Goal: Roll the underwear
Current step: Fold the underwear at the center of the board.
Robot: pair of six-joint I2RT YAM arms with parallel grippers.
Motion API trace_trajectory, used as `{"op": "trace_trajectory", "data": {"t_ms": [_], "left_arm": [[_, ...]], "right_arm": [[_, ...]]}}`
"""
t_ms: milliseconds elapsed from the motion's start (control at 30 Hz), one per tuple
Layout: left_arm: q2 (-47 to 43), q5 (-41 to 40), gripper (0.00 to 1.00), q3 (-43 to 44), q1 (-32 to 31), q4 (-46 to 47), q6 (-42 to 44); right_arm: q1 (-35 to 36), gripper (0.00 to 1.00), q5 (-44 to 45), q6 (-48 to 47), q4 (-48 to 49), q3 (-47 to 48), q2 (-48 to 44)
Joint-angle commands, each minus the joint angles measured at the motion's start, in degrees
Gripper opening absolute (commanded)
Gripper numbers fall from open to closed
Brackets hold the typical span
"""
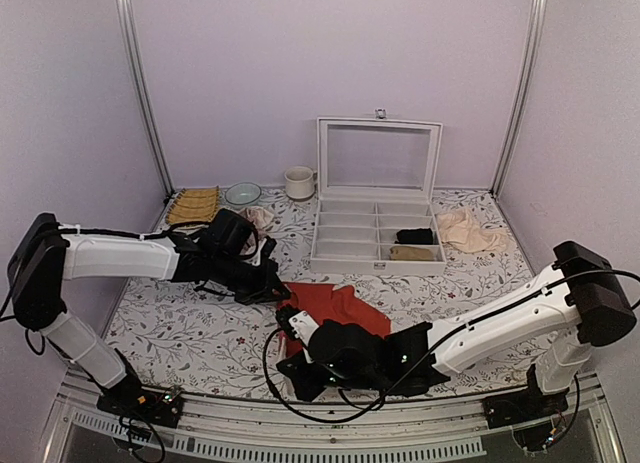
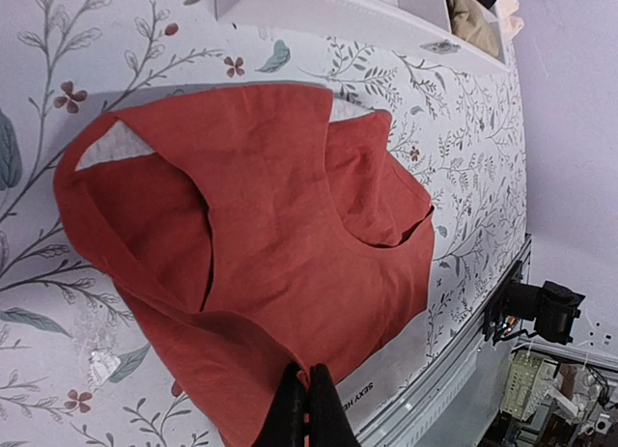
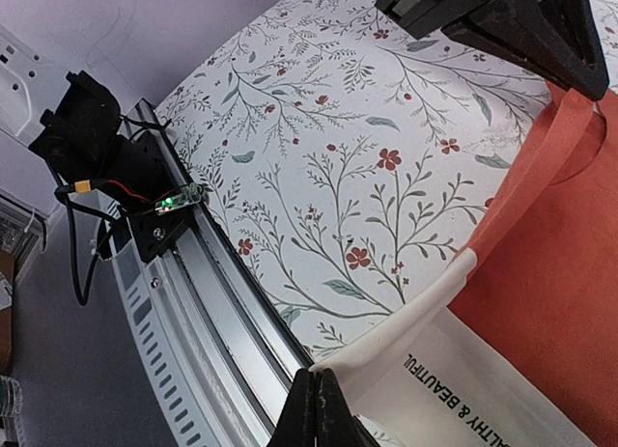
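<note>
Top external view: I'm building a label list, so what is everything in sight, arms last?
underwear: one, red-orange, cream waistband, table centre
organiser box: one, white, lid raised, behind underwear
rolled items: two, black and tan, box's right compartments
mug: one, cream, left of box
bowl: one, pale, left of mug
mustard cloth: one, yellow, far-left corner
pink cloth: one, dusty, behind left arm
beige cloth: one, pale, right of box
tablecloth: one, white floral, underneath
left end effector: one, black, shut on underwear's edge
right end effector: one, black, shut on waistband
</note>
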Motion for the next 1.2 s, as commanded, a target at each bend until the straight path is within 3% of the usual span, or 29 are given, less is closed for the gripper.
{"op": "trace_trajectory", "data": {"t_ms": [0, 533, 1167], "left_arm": [[3.4, -1.2, 0.00, 3.2, -2.5, 0.5, -0.6], [17.5, -1.4, 0.00, 16.1, -8.1, 0.9, -0.5], [30.2, -0.2, 0.00, 30.3, -12.7, -1.1, 0.1]], "right_arm": [[0.3, 0.00, 1.7, 3.2, 1.7, -4.8, -8.2], [0.5, 0.00, 6.6, 11.9, 6.3, -19.2, -15.7], [2.9, 0.00, 11.8, 20.5, 6.1, -28.0, -20.5]]}}
